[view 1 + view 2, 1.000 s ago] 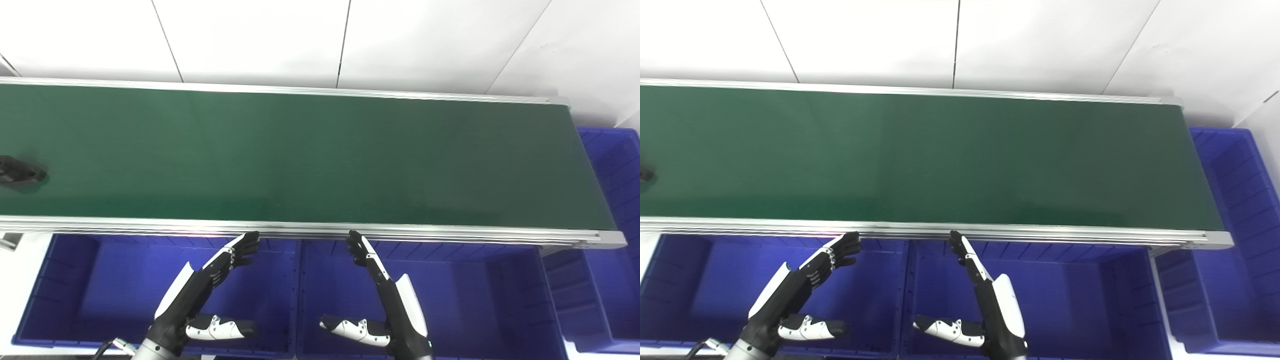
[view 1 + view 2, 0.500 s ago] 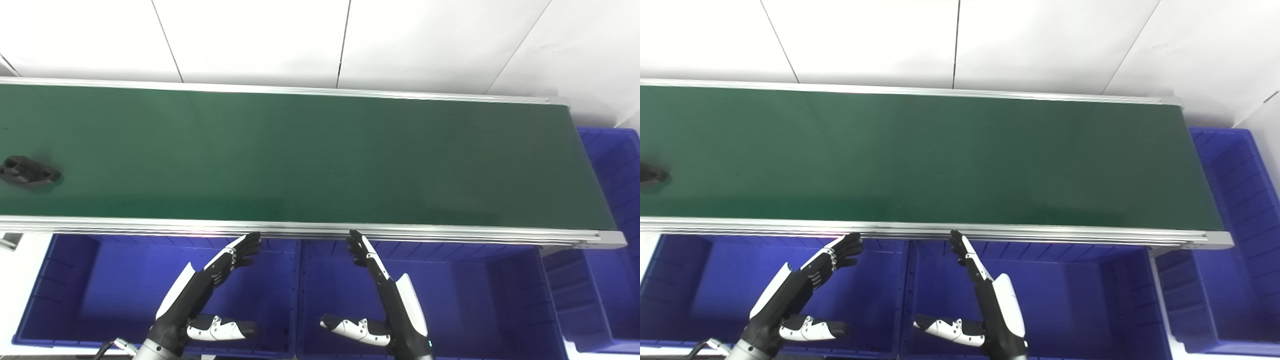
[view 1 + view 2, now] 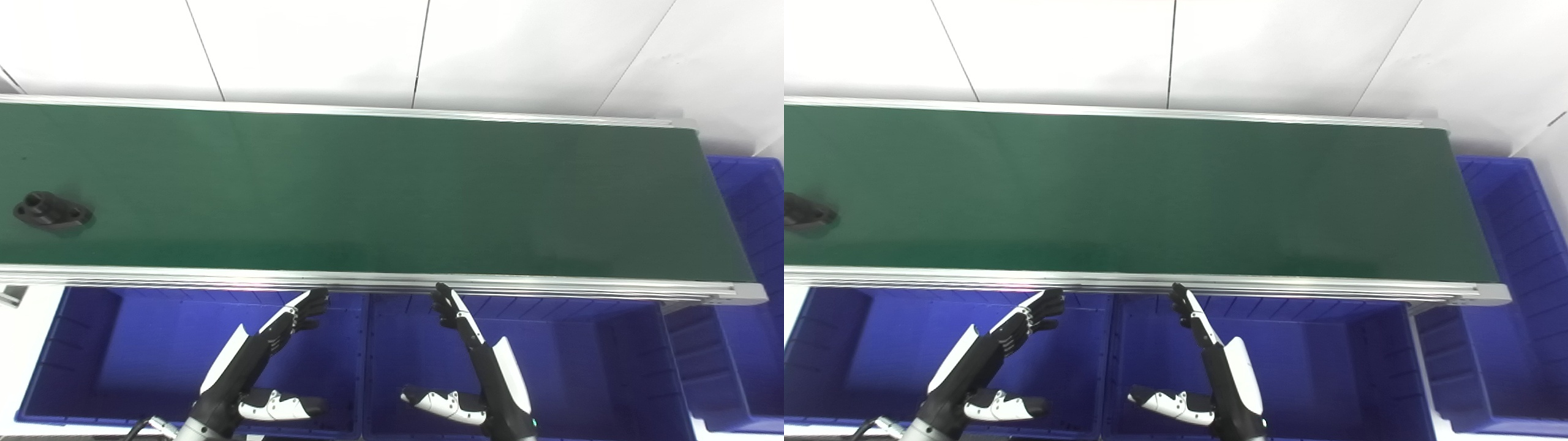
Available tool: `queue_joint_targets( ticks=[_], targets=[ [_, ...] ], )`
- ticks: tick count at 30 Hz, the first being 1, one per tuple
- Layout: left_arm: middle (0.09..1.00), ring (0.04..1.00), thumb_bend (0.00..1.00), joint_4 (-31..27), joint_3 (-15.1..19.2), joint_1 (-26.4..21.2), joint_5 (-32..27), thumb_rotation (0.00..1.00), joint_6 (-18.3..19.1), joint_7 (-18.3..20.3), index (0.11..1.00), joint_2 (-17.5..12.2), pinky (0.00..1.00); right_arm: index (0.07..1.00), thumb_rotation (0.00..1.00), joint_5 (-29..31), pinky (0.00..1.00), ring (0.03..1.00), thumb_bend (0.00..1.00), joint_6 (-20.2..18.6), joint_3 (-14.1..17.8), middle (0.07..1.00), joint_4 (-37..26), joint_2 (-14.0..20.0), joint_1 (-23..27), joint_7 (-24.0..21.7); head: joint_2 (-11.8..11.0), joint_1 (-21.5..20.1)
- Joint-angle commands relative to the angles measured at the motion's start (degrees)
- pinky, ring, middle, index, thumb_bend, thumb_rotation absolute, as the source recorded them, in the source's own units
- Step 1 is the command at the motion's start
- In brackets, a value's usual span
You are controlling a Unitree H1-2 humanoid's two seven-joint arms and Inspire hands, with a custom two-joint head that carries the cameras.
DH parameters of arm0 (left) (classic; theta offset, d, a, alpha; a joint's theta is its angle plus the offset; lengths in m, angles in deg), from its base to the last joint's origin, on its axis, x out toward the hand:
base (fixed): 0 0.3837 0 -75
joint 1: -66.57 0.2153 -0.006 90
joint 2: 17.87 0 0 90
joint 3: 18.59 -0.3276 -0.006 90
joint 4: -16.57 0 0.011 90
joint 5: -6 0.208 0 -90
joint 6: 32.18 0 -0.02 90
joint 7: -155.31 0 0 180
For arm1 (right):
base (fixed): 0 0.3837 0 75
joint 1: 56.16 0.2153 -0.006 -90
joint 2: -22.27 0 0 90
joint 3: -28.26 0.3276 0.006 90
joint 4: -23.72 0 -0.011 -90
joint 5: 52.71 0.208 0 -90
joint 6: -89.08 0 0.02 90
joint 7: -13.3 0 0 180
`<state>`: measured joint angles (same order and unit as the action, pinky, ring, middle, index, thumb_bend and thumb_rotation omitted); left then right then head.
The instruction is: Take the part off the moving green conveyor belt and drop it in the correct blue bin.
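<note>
A small black part (image 3: 52,210) with holes lies on the green conveyor belt (image 3: 380,190) at the far left; it also shows at the left edge of the right eye view (image 3: 805,214). My left hand (image 3: 260,361) is open and empty, held over the left blue bin (image 3: 79,367) below the belt's near rail. My right hand (image 3: 481,367) is open and empty over the middle blue bin (image 3: 582,367). Both hands are far to the right of the part.
A third blue bin (image 3: 750,202) stands past the belt's right end. An aluminium rail (image 3: 380,282) runs along the belt's near edge, just above my fingertips. White wall panels rise behind the belt.
The black part has travelled to the right on the belt, coming further into view. Both hands have shifted slightly right and down.
</note>
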<state>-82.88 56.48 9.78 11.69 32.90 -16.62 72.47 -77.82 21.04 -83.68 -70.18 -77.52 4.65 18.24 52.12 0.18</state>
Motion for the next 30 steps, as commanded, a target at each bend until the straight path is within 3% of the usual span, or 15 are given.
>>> queue_joint_targets(
  ticks=[1, 8, 30],
  targets=[
    [0.910, 0.890, 0.79, -1.37, -0.39, -0.22, 0.64, 0.53, -2.01, -1.62, 0.908, -0.25, 0.84, 0.962, 0.55, 0.92, 0.83, 0.880, 0.83, 3.12, 0.02, 0.907, -0.58, -0.03, 0.22, 0.14, -0.14, -0.03],
    [0.909, 0.885, 0.80, -1.08, -1.44, -0.64, 1.04, 0.55, -2.01, -3.45, 0.908, -1.02, 0.83, 0.964, 0.57, 0.39, 0.84, 0.882, 0.83, 2.89, 0.02, 0.909, -0.47, 0.03, 0.29, 0.31, -0.23, -0.29],
    [0.913, 0.896, 0.79, -0.47, -1.52, -0.28, -1.43, 0.53, -2.01, -3.22, 0.911, -2.36, 0.85, 0.964, 0.57, -0.28, 0.83, 0.877, 0.83, 2.33, -0.18, 0.906, -0.91, -0.53, 0.12, 0.16, 0.23, -0.59]
  ],
)
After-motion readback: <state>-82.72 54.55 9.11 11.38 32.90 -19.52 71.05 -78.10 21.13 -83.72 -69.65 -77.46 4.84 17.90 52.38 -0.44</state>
